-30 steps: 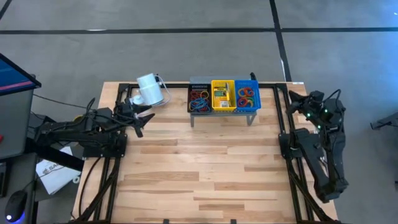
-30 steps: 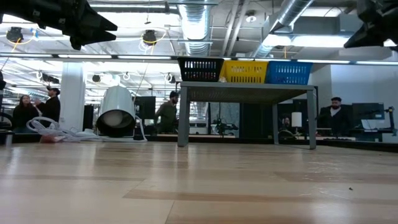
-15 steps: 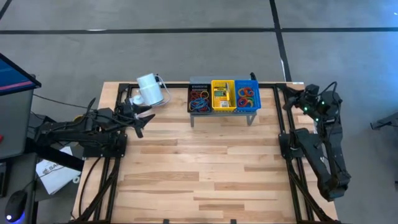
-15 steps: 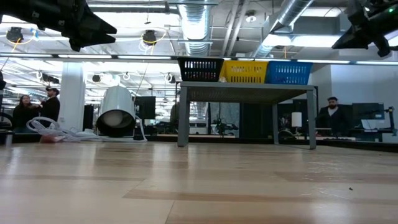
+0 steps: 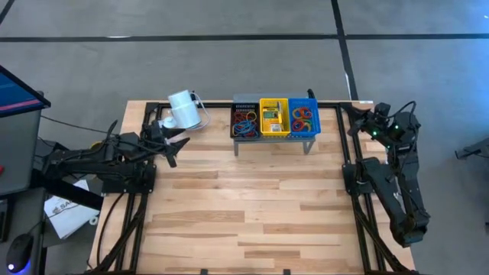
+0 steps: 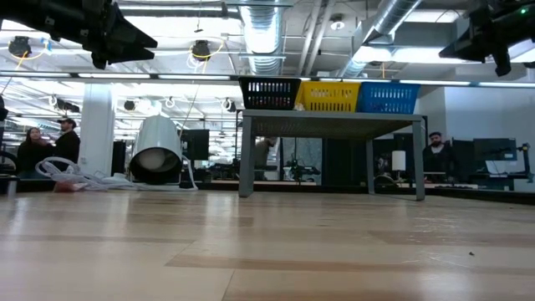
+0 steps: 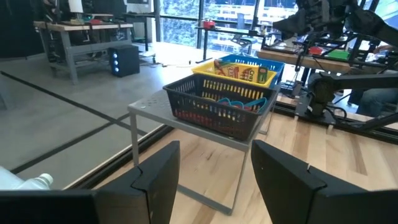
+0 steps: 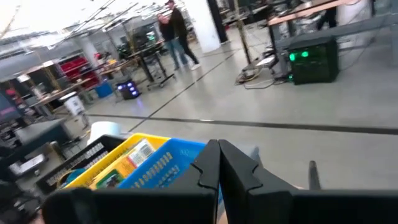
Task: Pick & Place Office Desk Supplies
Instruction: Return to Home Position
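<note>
Rubber bands (image 5: 244, 124): thin coloured loops, heaped.
Crayon boxes (image 5: 271, 117): yellow-green, in yellow bin (image 5: 274, 100).
Left gripper (image 7: 216, 148): part open, empty.
Right gripper (image 8: 219, 147): closed, empty.

Inspection notes for you, limited to what cannot be verified.

- **High view:** The rubber bands (image 5: 244, 122) appear only as tangled coloured loops, too small to count. The print on the crayon box (image 5: 272, 116) in the yellow bin (image 5: 274, 134) is too small to read.
- **Low view:** The black bin (image 6: 269, 94), yellow bin and blue bin (image 6: 389, 97) show their side walls only, so their contents are hidden. The top edge crops both the left end effector (image 6: 134, 38) and the right end effector (image 6: 468, 42).
- **Left wrist view:** The blue bin is mostly hidden behind the yellow bin. A white object (image 7: 28, 183) is cut off at the picture's edge and cannot be identified.
- **Right wrist view:** The box labels cannot be read. The black bin is partly hidden behind the yellow bin, and the end effector's own fingers (image 8: 208, 165) cover part of the blue bin.
</note>
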### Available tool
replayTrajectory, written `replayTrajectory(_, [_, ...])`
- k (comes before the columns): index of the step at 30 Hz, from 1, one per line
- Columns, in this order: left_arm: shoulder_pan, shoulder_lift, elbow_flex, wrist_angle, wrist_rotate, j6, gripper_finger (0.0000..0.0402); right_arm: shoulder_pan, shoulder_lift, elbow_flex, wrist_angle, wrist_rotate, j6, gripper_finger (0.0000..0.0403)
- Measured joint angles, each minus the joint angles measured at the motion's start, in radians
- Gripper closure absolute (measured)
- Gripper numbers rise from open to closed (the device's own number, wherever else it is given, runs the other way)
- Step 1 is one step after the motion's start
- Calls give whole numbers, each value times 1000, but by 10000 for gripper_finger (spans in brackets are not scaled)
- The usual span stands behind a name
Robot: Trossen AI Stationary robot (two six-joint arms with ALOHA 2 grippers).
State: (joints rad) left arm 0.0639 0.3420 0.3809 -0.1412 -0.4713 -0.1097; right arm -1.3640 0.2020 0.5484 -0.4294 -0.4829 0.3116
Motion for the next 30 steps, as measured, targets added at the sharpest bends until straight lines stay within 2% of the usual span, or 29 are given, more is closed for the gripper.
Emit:
replayTrajectory(26, [0, 0, 0, 10, 0, 0, 207, 2, 0, 0, -1, -82, -4, 403])
replayTrajectory(30, [0, 0, 0, 10, 1, 0, 207, 3, 0, 0, -3, -146, 8, 403])
